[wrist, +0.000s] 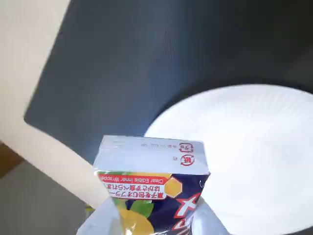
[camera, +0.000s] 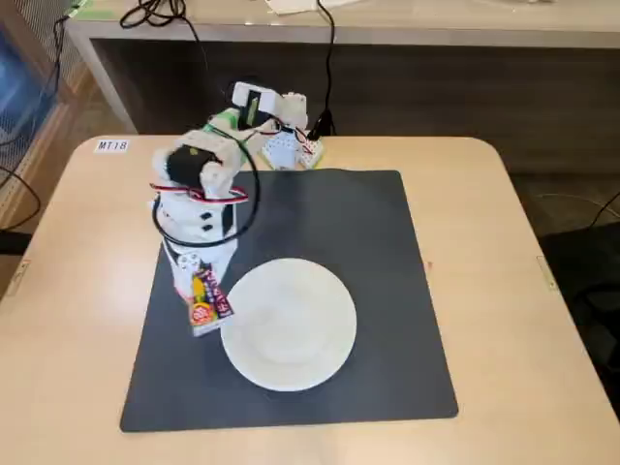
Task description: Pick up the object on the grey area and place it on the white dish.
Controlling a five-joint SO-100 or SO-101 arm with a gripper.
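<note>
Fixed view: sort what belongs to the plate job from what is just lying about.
Job:
- snack box, held in the gripper
- white dish
- grey mat

Lying about:
- label on the tabletop
- cables on the far bench

In the fixed view, the round white plate (camera: 291, 325) lies on the large dark grey mat (camera: 387, 252), which covers the light wooden tabletop (camera: 504, 291). The small pink-and-yellow snack box (camera: 206, 302) is just left of the plate.
</note>
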